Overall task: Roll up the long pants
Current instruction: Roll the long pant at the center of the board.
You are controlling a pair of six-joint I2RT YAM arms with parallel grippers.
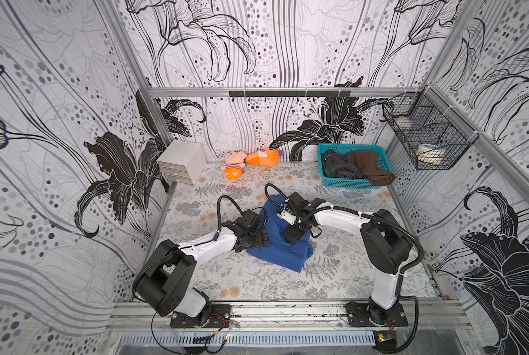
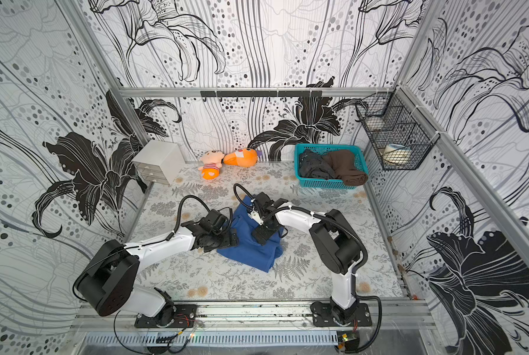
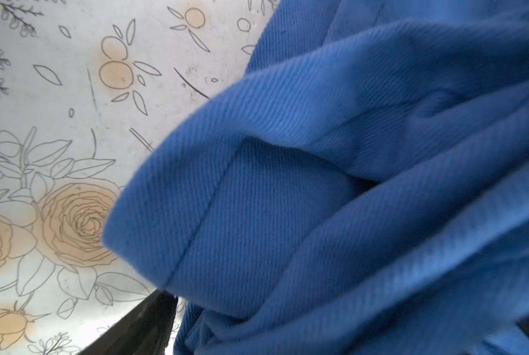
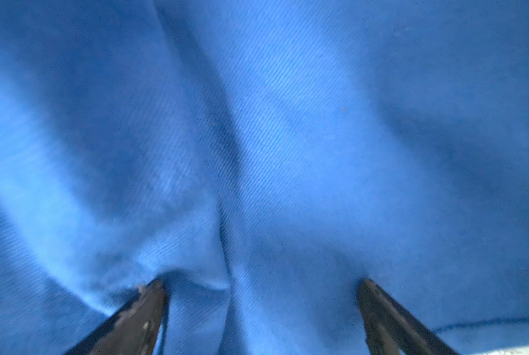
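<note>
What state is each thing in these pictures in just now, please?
long pants, lying loosely bunched, not rolled.
left gripper, open, pants fabric between its fingers.
right gripper, open, fingertips on the fabric.
drawer unit, drawers shut.
teal basket, holding a dark grey garment and a brown garment.
plush doll, lying down.
orange plush toy, lying down.

long pants: royal blue | basket: teal | table: grey fern print

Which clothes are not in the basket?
The blue long pants: they lie on the table, while the dark grey garment and the brown garment sit in the teal basket.
</note>
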